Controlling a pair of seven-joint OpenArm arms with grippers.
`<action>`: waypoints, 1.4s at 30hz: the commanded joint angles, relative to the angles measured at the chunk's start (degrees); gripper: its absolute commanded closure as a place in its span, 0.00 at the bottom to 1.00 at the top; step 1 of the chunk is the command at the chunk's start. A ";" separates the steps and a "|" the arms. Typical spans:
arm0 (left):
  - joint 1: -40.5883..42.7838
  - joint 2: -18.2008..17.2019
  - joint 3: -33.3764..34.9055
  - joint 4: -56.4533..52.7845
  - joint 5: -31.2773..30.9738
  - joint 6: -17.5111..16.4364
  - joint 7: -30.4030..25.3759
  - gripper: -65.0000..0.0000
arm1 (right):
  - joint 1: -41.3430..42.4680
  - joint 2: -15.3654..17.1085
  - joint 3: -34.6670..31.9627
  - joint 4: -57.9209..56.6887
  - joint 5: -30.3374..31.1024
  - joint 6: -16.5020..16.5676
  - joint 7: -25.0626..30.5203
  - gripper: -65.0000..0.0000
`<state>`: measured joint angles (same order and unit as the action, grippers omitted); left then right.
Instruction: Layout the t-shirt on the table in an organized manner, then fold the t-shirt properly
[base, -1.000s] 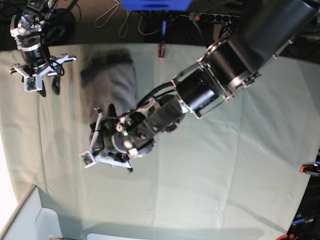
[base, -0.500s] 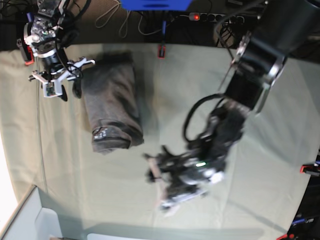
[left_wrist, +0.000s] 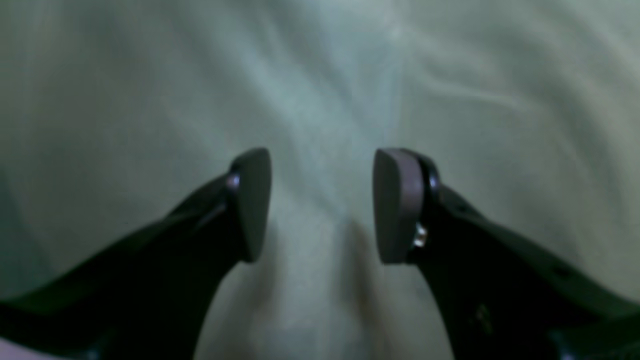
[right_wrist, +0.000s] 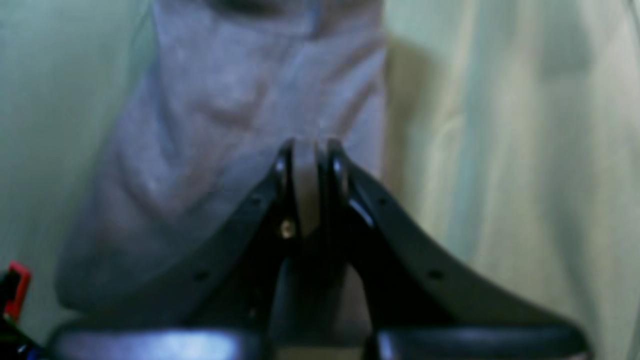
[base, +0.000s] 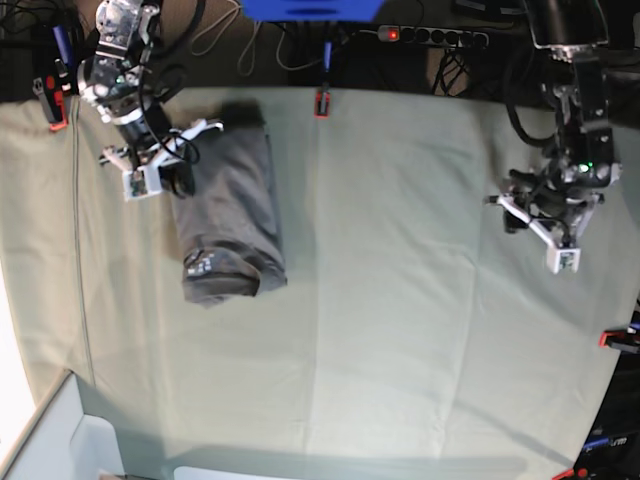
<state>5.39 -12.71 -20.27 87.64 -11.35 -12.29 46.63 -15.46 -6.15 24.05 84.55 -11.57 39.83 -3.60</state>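
Since L gripper (base: 535, 215) swung off to 3 o'clock, agape and empty, R gripper (right_wrist: 310, 165) closed, holding nothing, over the folded t-shirt (base: 225, 215); fold looks done.

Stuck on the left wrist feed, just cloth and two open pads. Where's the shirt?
Observer: The t-shirt lies folded into a narrow strip on the far side of the table from the left gripper.
Operator: Right gripper on it?
Observer: The right gripper is over the shirt's end, jaws shut; whether it pinches cloth, I cannot tell.
Operator: Which end is the label?
Observer: The label is at the end away from the right gripper.
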 joint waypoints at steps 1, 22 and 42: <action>-0.24 -0.70 -1.05 1.38 -0.38 -0.23 -1.23 0.50 | 0.65 0.31 0.08 0.15 0.63 0.17 1.09 0.96; 18.04 1.68 -11.51 20.01 0.06 -0.23 13.98 0.99 | -18.87 0.04 3.42 19.23 11.00 0.17 -1.02 0.97; 18.30 2.64 -5.00 -27.46 4.98 -0.23 -12.30 1.00 | -25.28 5.23 -4.05 -5.74 18.74 0.17 -3.31 0.97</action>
<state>23.51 -9.56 -25.04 59.29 -5.72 -12.47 34.39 -40.14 -0.97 19.88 78.15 6.48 39.62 -7.60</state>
